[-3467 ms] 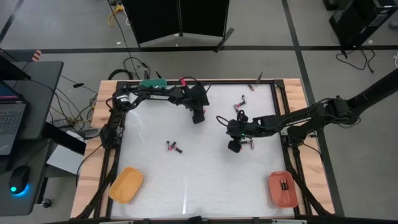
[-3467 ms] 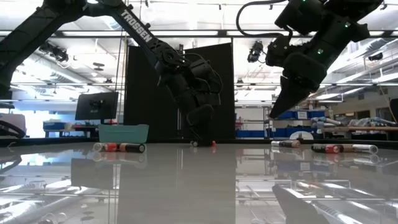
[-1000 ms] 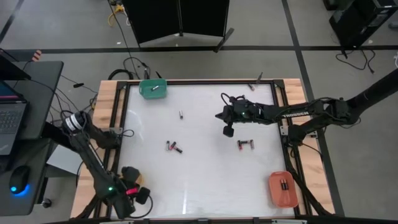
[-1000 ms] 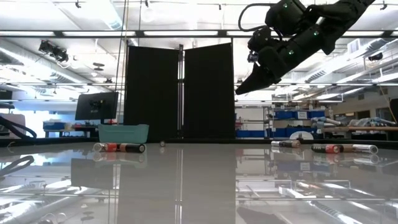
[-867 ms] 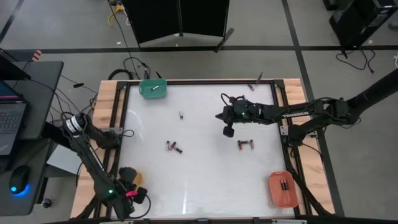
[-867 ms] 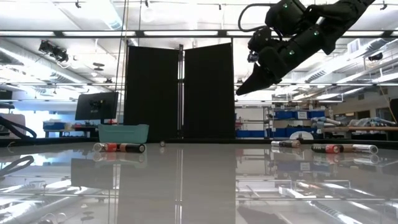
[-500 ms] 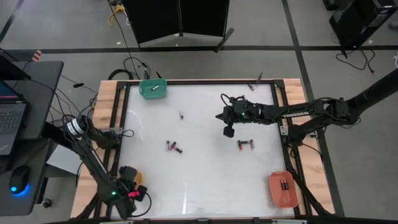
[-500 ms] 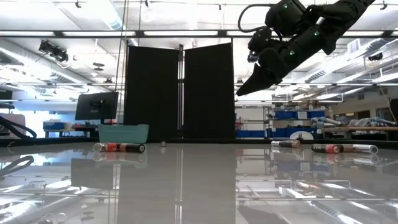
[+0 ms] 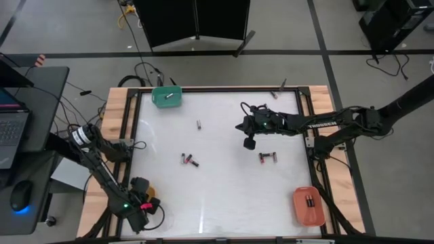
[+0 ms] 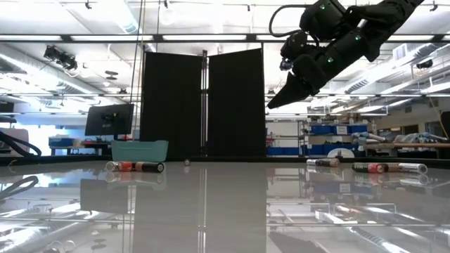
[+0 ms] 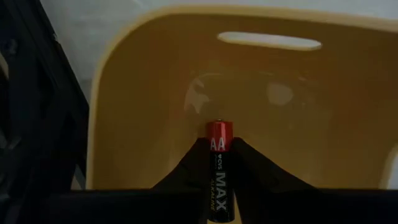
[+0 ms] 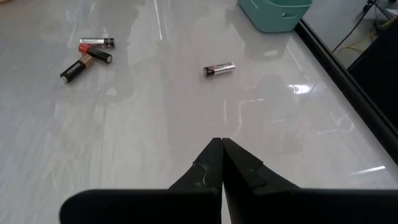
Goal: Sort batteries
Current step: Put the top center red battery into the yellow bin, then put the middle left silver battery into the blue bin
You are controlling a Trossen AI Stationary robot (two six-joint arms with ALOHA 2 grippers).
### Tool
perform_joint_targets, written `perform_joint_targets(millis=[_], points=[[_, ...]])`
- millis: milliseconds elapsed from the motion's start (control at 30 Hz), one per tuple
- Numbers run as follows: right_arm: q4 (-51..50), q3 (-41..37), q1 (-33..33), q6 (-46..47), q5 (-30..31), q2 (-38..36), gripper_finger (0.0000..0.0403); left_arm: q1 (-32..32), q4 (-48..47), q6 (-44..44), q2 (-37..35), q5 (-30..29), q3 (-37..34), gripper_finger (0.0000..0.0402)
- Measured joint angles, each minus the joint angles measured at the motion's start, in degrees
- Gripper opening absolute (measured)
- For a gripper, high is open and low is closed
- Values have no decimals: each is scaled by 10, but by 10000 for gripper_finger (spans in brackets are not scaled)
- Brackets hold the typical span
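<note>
High view showed the worktop (image 9: pixel 224 196) with the left arm moved down to its near-left corner over the yellow tray (image 11: pixel 155 93); left end effector (image 11: pixel 219 163) pinched an AA battery (image 11: pixel 220 168) above it, release pending. Right end effector (image 12: pixel 222 163) hovered mid-worktop, pressed together, empty. Loose batteries (image 9: pixel 189 160) remained.

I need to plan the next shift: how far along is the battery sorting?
Done: two batteries lie in the orange tray.

In hand: the left gripper holds an AA battery over the yellow tray.

Left: three batteries mid-table, a single battery near the green tray, and three beside the right gripper, which is shut, empty, above the table.
</note>
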Motion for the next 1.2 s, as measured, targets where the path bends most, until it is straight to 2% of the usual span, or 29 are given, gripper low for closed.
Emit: perform_joint_targets(millis=[200,300,400,500,600,800,1033,1200], points=[[0,0,0,0,0,0,14,10,-46,12,0,9,31,164],[0,0,0,0,0,0,14,10,-91,13,0,10,60,197],[-1,0,0,0,0,0,14,10,-131,13,0,10,93,212],[-1,0,0,0,0,0,15,15,-181,12,0,6,141,215],[-1,0,0,4,0,0,15,35,-240,13,-6,-26,184,211],[-1,0,0,4,0,0,14,129,-256,83,-71,-79,186,181],[-1,0,0,4,0,0,17,299,-196,278,-140,-155,131,165],[-1,0,0,4,0,0,14,412,-76,448,-139,-158,90,164]])
